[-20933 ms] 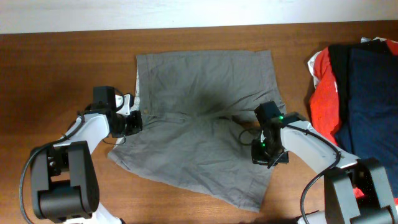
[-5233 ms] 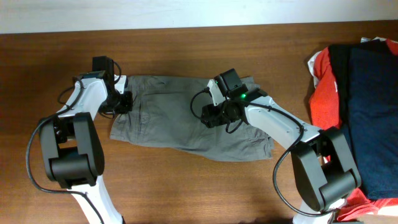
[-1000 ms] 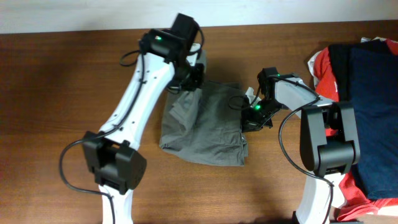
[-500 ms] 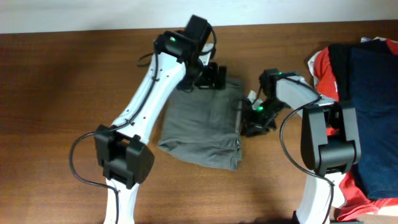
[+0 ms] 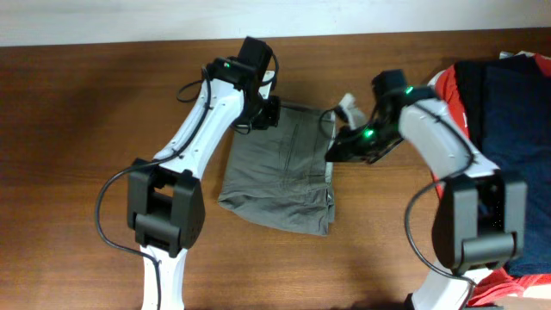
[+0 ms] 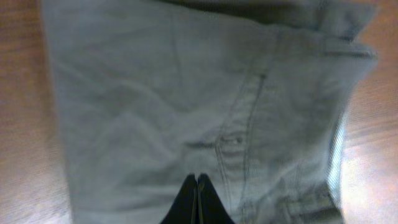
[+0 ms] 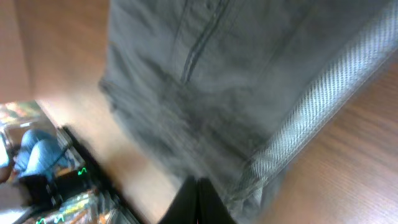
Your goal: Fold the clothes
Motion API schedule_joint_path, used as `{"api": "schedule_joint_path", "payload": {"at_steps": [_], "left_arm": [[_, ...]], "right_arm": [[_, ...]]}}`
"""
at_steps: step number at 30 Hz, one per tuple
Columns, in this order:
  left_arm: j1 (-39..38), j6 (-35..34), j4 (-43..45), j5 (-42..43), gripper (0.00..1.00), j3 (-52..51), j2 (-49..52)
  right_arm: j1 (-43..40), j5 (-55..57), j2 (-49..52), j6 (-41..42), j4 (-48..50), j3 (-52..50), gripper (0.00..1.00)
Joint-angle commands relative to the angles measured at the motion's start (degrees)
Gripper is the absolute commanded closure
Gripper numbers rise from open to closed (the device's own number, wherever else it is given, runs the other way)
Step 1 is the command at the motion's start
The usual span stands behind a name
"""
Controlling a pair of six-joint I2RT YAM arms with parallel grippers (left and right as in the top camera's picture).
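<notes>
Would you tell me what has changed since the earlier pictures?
The shorts, first spread flat, were folded in half, then across into a compact bundle. The left gripper has moved rightward; it and the right gripper are shut. The clothing pile at right stayed put.

A robotics lab bench: two white arms [image 5: 202, 120] at a wooden table [image 5: 77, 129].

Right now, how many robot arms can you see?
2. The left arm reaches over the far edge of the folded shorts; the right arm is at their right edge. No others seem hidden.
</notes>
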Motion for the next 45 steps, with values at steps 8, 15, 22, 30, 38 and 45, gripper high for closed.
{"api": "schedule_joint_path", "payload": {"at_steps": [8,15,22,30,38,45], "left_arm": [[0.15,-0.04,11.8,0.66,1.0,-13.33,-0.24],[-0.17,-0.13,2.78,0.46,0.99,-3.63,-15.37],[-5.55,-4.24,-1.4,0.39,1.0,-13.77,-20.81],[-15.21,-21.42,38.6,11.82,0.99,-44.61,-20.79],[-25.9,-25.99,44.39,1.27,1.0,-46.64,-20.76],[-26.58,-29.29,49.13,-3.5,0.99,-46.64,-11.28]], "right_arm": [[5.79,-0.76,-0.13,17.38,25.75,-28.74,0.96],[-1.25,-3.45,-13.84,13.46,14.58,-8.59,0.96],[-9.29,11.65,-16.72,13.46,7.82,-5.73,0.02],[-9.27,11.78,-16.72,13.44,7.82,-5.73,0.02],[-9.27,11.78,-16.72,13.44,7.82,-5.73,0.02],[-9.27,11.78,-16.72,13.46,7.82,-5.73,0.02]]}}
